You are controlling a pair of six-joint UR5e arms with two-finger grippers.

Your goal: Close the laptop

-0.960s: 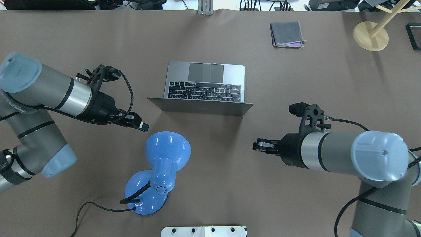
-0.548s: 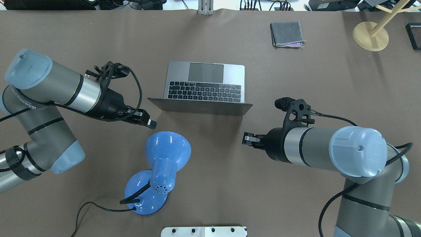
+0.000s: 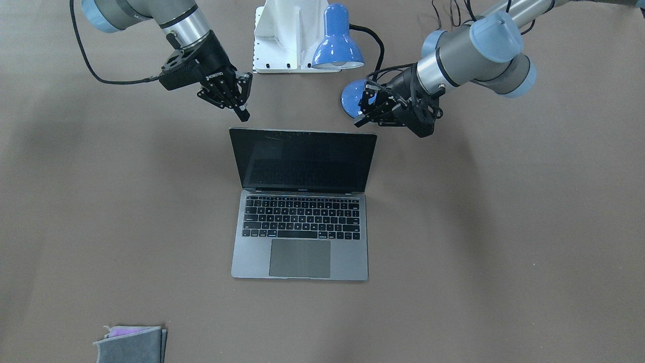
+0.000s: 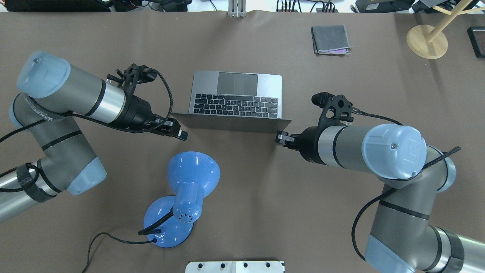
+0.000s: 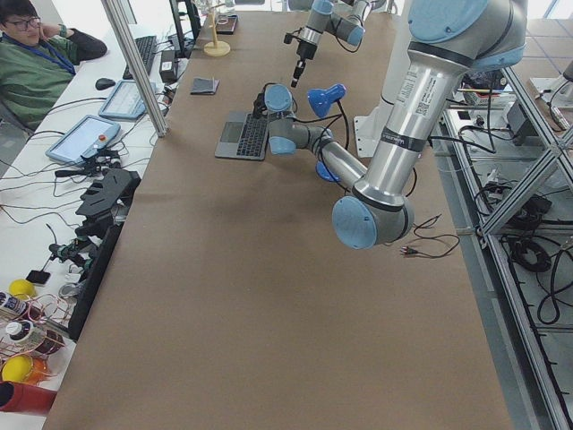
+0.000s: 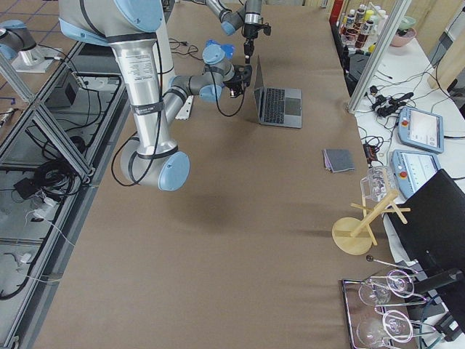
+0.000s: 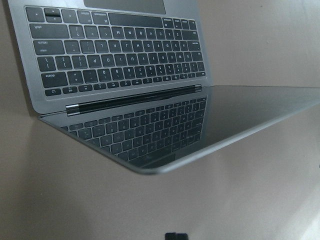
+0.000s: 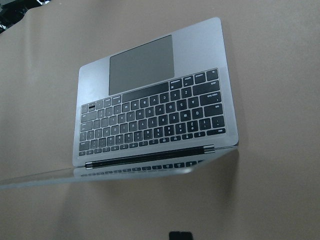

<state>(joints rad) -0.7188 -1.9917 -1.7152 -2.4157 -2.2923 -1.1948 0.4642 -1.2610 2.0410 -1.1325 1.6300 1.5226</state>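
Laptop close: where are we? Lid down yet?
Done: nothing on the lid itself; the laptop is open, screen up, keyboard exposed. In hand: the left end effector and right end effector, both shut, sit behind the lid near its two top corners; I can't tell if either touches it. Remaining: push the lid down onto the keyboard.

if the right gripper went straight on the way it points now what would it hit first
Probably the raised lid of the laptop: the right gripper points at its back, near the top corner on that side. Depth is unclear, so it might catch the top edge instead.
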